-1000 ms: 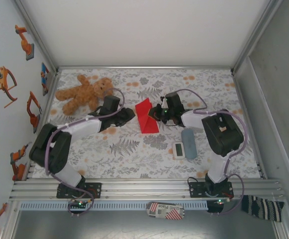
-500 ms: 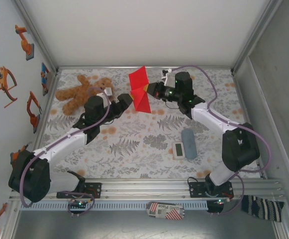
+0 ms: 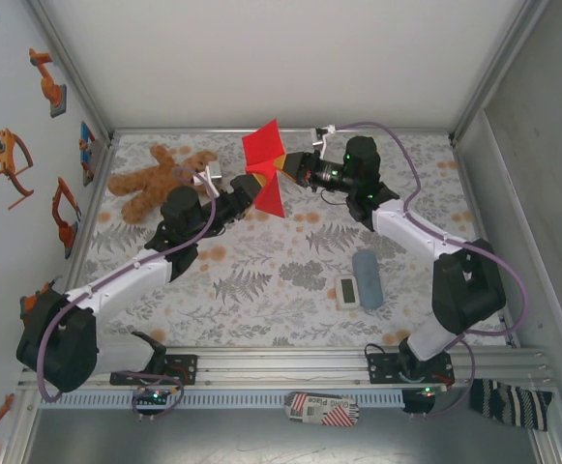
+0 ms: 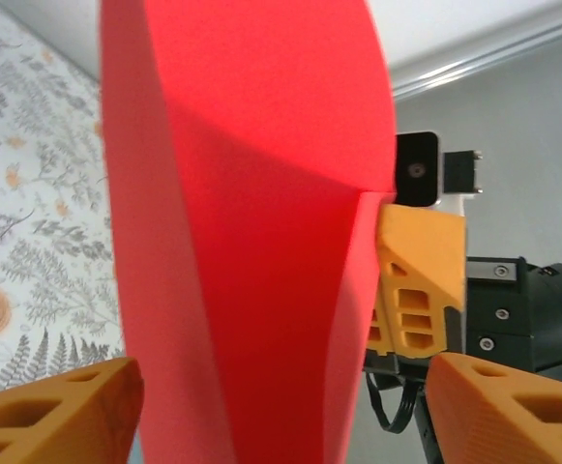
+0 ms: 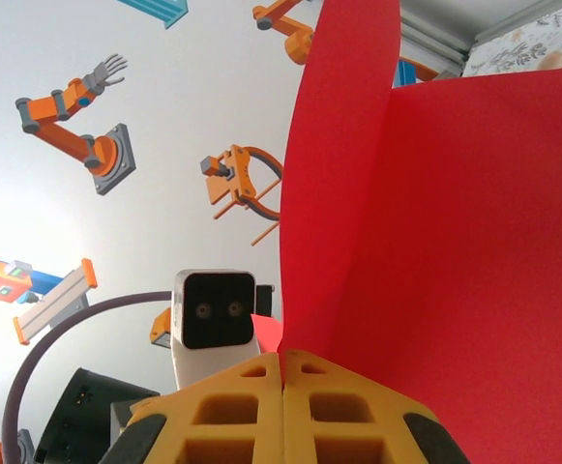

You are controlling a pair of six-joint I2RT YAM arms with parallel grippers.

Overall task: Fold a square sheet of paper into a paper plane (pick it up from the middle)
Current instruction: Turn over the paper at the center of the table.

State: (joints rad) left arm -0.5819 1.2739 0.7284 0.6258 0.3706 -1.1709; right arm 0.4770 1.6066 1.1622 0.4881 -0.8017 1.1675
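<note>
The half-folded red sheet of paper (image 3: 264, 166) is up in the air toward the far edge of the table (image 3: 261, 290). The right gripper (image 3: 292, 170) is pinched tight on its fold, and the left gripper (image 3: 243, 191) sits spread wide around the lower flap. Risk imo: if the left one closes off-crease, it'll crumple the sheet or yank it free.

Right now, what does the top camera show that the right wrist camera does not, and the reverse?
Top camera adds the white timer and grey-blue block lying on the table. Right wrist camera adds a close look at the right hand, its fingers pressed shut on the red paper. Both share the red paper, held up by the right hand.
</note>
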